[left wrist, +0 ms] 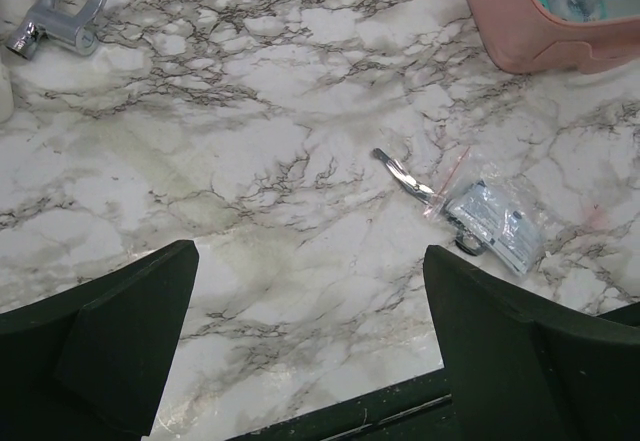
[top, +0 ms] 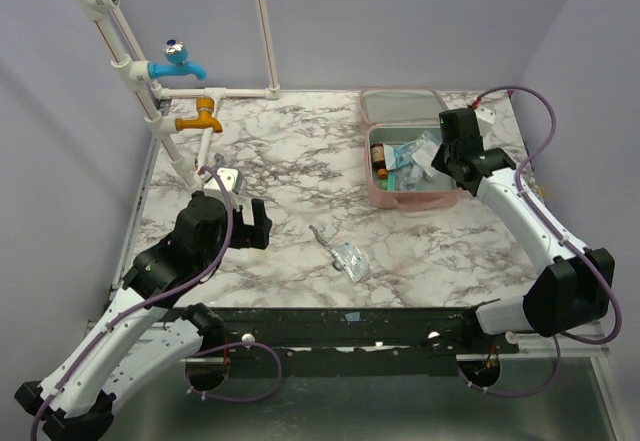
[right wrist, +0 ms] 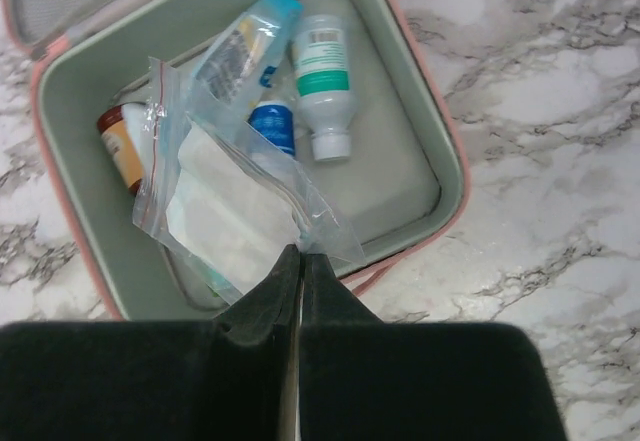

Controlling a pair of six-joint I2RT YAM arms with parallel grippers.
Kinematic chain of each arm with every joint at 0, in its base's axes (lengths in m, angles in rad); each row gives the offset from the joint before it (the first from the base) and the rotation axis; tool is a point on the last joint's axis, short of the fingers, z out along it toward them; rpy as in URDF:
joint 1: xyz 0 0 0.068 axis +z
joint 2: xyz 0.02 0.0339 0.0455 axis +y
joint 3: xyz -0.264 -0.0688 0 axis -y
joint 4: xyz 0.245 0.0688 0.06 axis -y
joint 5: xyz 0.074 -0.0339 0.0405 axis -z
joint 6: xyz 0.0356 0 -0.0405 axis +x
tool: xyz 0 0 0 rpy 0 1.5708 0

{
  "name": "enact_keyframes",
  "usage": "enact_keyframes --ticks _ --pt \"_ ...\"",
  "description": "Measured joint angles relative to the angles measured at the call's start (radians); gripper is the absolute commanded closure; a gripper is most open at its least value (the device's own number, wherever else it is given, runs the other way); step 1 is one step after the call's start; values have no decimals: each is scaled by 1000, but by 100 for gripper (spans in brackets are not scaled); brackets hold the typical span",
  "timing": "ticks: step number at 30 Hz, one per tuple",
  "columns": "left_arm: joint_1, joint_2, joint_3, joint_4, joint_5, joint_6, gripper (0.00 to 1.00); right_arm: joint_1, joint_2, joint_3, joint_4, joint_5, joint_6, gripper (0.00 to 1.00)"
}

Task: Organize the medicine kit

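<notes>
The kit (top: 410,201) lies open on the desk (top: 280,161), lid back. Inside it are small bottles (right wrist: 322,76) and a clear bag (right wrist: 230,211). The right hand (right wrist: 300,256) is pressed shut over the kit's near edge, at the bag's corner; whether it pinches the bag I cannot tell. Tweezers (left wrist: 403,172) and a packet (left wrist: 492,223) lie on the desk left of the kit and nearer the arms. Further left of the kit, the left hand (left wrist: 310,251) is spread wide and holds nothing.
</notes>
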State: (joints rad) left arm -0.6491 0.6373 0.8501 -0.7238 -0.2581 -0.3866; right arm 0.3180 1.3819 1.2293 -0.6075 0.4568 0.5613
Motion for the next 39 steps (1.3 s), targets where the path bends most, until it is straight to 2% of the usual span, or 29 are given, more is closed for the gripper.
enact_keyframes --ticks 5,15,26,27,32,34,39 --pt "0 -11 -5 3 18 0 2 -65 34 -66 53 0 82 99" --pt "0 -17 -11 4 50 0 2 -142 168 -92 126 -2 258 99" --pt "0 -11 -12 4 57 0 1 -206 241 -147 170 -52 329 99" --pt "0 -8 -12 4 58 0 1 -206 241 -153 172 -56 329 98" --pt "0 1 -12 4 61 0 1 -206 241 -162 174 -68 329 73" --pt "0 2 -12 4 61 0 1 -206 238 -162 174 -77 327 68" --pt "2 9 -12 5 64 1 1 -206 200 -162 167 -85 317 64"
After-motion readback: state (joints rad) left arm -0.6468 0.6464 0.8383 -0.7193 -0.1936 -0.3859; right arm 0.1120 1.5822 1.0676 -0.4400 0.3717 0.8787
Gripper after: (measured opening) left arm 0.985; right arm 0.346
